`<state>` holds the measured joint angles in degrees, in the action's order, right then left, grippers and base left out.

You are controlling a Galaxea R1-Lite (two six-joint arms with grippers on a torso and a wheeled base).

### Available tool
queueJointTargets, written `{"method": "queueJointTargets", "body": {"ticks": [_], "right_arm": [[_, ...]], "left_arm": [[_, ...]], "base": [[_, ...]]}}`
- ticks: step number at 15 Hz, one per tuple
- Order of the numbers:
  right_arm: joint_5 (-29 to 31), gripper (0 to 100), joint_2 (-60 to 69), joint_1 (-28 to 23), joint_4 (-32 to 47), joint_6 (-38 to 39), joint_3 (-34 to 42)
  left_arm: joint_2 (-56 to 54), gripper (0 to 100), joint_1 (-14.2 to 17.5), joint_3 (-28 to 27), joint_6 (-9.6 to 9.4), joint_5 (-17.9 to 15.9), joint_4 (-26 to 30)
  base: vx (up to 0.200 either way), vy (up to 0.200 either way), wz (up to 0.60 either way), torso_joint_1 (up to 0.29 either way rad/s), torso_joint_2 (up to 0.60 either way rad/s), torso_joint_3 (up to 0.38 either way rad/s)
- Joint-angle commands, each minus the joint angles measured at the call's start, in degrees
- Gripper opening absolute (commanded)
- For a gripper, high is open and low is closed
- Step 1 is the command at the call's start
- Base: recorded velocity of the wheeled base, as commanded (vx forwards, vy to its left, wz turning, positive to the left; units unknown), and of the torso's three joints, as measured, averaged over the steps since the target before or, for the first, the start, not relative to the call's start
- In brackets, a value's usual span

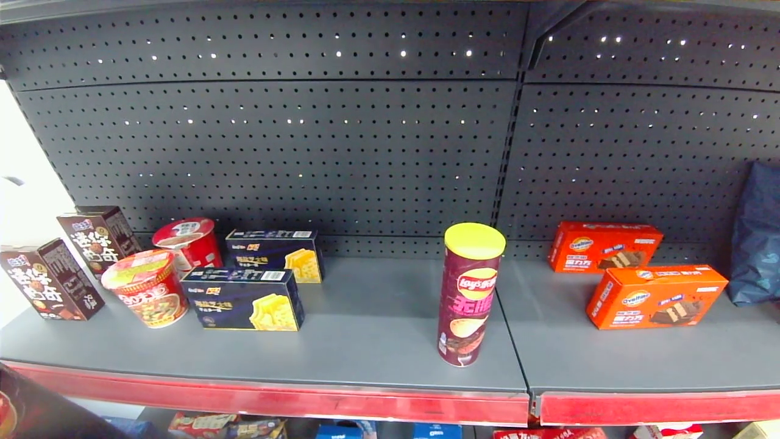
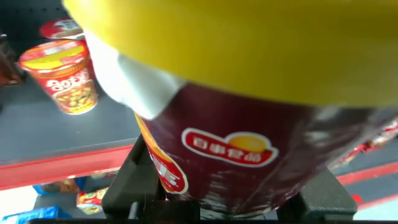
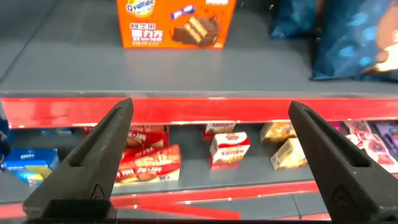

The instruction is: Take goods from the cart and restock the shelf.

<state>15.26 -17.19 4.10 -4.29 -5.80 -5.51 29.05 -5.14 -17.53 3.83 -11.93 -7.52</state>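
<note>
My left gripper (image 2: 227, 199) is shut on a maroon chip can (image 2: 249, 143) with a yellow lid, its black fingers (image 2: 134, 186) pressing on both sides of the can's body. The can is held in front of the grey shelf's (image 1: 365, 341) red front edge. A matching chip can (image 1: 470, 292) stands upright near the middle of the shelf. My right gripper (image 3: 211, 109) is open with nothing between its fingers, level with the red shelf edge (image 3: 205, 109), below an orange box (image 3: 177, 23).
On the shelf's left stand brown boxes (image 1: 52, 280), two red noodle cups (image 1: 149, 286) and two dark blue boxes (image 1: 247, 299). Two orange boxes (image 1: 655, 296) and a dark blue bag (image 1: 755, 244) sit at the right. Assorted packs (image 3: 149, 165) fill the lower shelf.
</note>
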Motion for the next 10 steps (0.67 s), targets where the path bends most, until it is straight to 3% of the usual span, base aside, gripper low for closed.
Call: {"method": "queueJointTargets", "body": {"ticks": [1, 3, 4, 6, 10], "right_arm": [[0.0, 100, 11.9, -0.8, 5.1, -0.1, 0.1], [-0.7, 100, 11.9, -0.8, 3.0, 0.3, 2.8], [-0.8, 100, 11.9, -0.8, 0.3, 0.7, 5.5], [-1.0, 100, 11.9, -0.8, 0.2, 1.4, 5.5], [-2.6, 100, 11.9, -0.8, 0.2, 3.3, 5.5]], "left_arm": [[6.5, 0, -4.8, -3.8, -0.05, -3.2, -2.1], [13.8, 0, -8.4, -5.0, 0.04, -4.3, -9.3], [16.8, 0, -10.1, -6.4, 0.04, -6.5, -10.7], [21.8, 0, -11.9, -10.2, -0.05, -8.6, -10.8], [30.5, 0, -17.6, -15.3, -0.14, -8.6, -11.0]], "base": [[0.0, 0.0, 0.0, 0.0, 0.0, 0.0], [0.0, 0.0, 0.0, 0.0, 0.0, 0.0], [0.0, 0.0, 0.0, 0.0, 0.0, 0.0], [0.0, 0.0, 0.0, 0.0, 0.0, 0.0], [0.0, 0.0, 0.0, 0.0, 0.0, 0.0]]}}
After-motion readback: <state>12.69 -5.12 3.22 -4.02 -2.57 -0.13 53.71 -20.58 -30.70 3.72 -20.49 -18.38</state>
